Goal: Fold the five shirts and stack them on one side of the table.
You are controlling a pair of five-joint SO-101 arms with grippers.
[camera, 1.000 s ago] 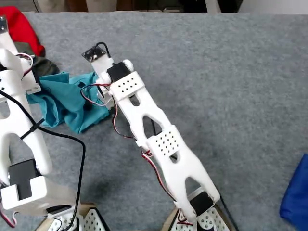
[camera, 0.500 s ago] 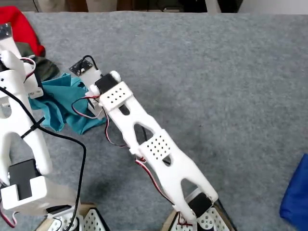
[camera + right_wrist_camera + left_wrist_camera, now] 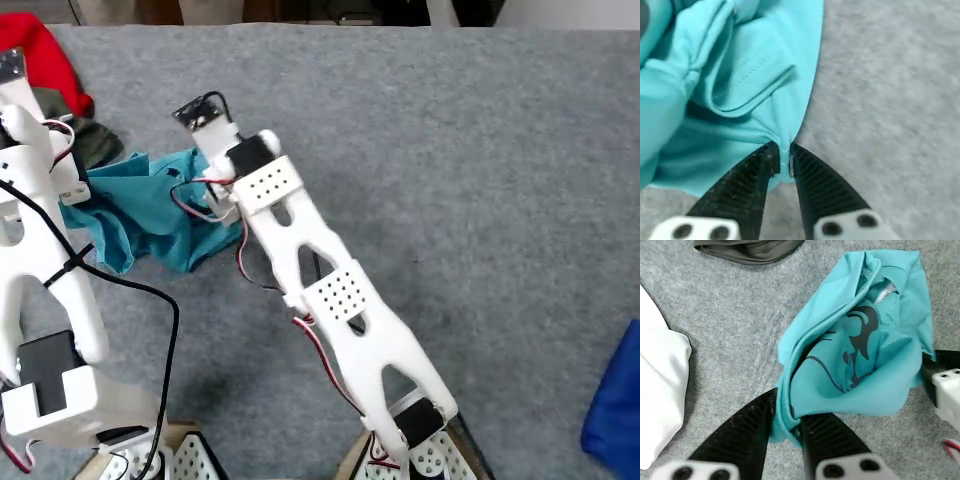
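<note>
In the high view, note that the teal shirt (image 3: 150, 215) lies crumpled on the grey tabletop (image 3: 480, 180) between the two arms, near the left edge. A red shirt (image 3: 40, 60) and a dark shirt (image 3: 95, 140) sit bunched at the far left corner, and a blue shirt (image 3: 615, 400) lies well apart at the right edge. No folded shirt and no stack is visible, so treat the task as barely begun: all folding and stacking remains, as far as these views show. In the left wrist view, confirm that the left end effector (image 3: 786, 412) is nearly closed and pinches one bunched edge of the teal shirt (image 3: 860, 365). The dark shirt (image 3: 747, 247) lies beyond it, and a white cloth (image 3: 660, 390), probably another shirt, rests just beside the fingers. In the right wrist view, confirm that the right end effector (image 3: 783, 157) is closed to a narrow gap on a gathered hem of the teal shirt (image 3: 740, 75). With both edges gripped, the step in hand is likely spreading this shirt flat before the first fold.
</note>
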